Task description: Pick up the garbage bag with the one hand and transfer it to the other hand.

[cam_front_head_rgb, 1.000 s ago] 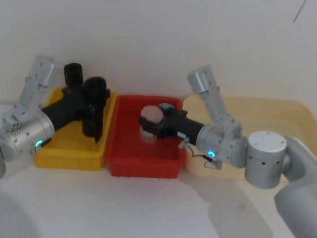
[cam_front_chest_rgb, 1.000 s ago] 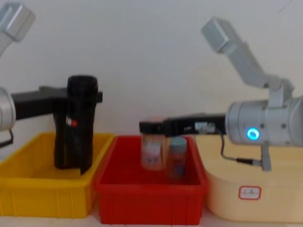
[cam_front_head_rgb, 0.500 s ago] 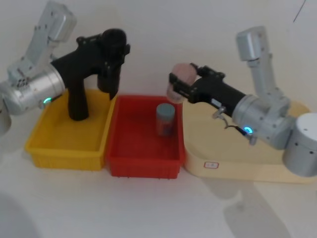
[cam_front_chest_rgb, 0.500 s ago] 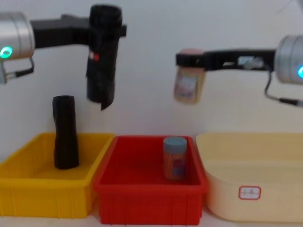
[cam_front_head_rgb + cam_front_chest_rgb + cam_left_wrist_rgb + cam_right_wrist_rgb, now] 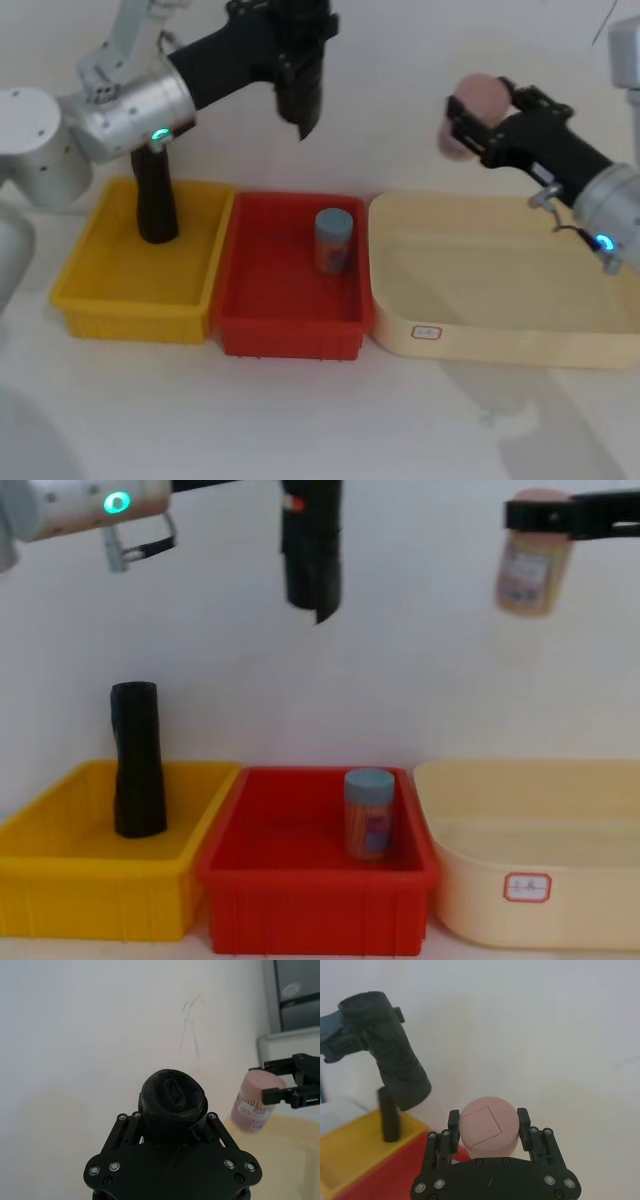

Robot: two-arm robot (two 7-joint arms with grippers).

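The garbage bag [image 5: 300, 92] is a black roll with a small red label, hanging upright high above the red bin [image 5: 290, 335]. My left gripper [image 5: 292, 28], on the arm with the green-teal light, is shut on its upper part. The left wrist view looks down on the roll's top end [image 5: 172, 1096] between the fingers. In the chest view the bag [image 5: 312, 560] hangs from the top edge. My right gripper [image 5: 482, 112], on the arm with the blue light, is raised over the cream tub [image 5: 500, 345] and shut on a pink-lidded jar [image 5: 468, 105], well apart from the bag.
A plain black roll [image 5: 155, 200] stands upright in the yellow bin [image 5: 130, 325] on the left. A blue-lidded jar [image 5: 333, 240] stands in the red bin. The cream tub lies on the right. A white wall is close behind.
Both arms have risen. The left carried the garbage bag up and right, from the yellow bin to above the red bin. The right lifted the pink-lidded jar out of the red bin, rightward.
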